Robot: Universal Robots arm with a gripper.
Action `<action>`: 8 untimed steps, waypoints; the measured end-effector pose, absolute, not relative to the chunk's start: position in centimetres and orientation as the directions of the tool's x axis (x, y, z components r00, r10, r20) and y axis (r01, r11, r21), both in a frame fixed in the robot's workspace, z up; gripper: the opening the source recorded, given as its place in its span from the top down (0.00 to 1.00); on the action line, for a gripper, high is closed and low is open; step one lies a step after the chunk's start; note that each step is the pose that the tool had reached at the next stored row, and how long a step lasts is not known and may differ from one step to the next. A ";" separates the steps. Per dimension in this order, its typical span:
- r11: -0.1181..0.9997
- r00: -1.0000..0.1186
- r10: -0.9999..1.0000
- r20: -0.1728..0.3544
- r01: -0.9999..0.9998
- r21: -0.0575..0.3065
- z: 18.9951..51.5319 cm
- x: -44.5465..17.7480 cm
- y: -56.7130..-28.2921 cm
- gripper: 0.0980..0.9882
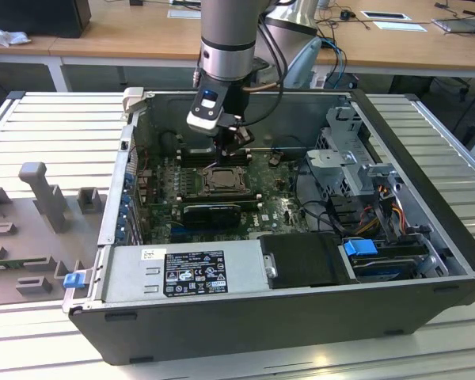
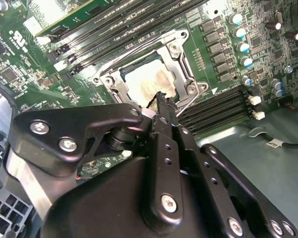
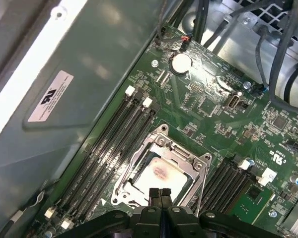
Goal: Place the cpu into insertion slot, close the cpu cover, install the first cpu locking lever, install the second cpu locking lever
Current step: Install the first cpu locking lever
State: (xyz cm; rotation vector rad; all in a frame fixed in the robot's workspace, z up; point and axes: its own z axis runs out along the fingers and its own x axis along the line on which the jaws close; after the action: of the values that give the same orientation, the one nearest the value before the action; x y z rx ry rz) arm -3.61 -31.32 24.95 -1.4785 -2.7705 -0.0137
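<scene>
Tool (image 3: 159, 192), clenched empty, hovers just above cpu (image 3: 161, 174) seated beneath lowered cpu cover (image 3: 185, 154).

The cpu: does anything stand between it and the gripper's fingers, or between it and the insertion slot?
Nothing visible does. The cpu already lies in the insertion slot, framed by the cpu cover, whose cut-out leaves its top bare beneath the fingers.

The cpu (image 3: 159, 174), a pale beige square with a brownish smear at its centre, lies flat in the insertion slot (image 1: 208, 188). The silvery cpu cover (image 3: 184, 154) lies closed around it, at six o'clock from my hand (image 1: 231, 152) in the exterior view.
</scene>
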 end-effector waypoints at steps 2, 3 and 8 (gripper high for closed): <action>0.567 -0.567 0.824 0.005 0.824 0.007 24.9 -3.6 -31.3 0.99; 0.572 -0.572 0.820 0.005 0.820 0.007 24.9 -3.6 -31.3 0.99; 0.600 -0.600 0.800 0.005 0.800 0.007 24.9 -3.6 -31.3 0.99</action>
State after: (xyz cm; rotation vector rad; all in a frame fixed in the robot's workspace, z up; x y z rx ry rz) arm -3.61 -31.32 24.95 -1.4046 -2.8084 -0.0136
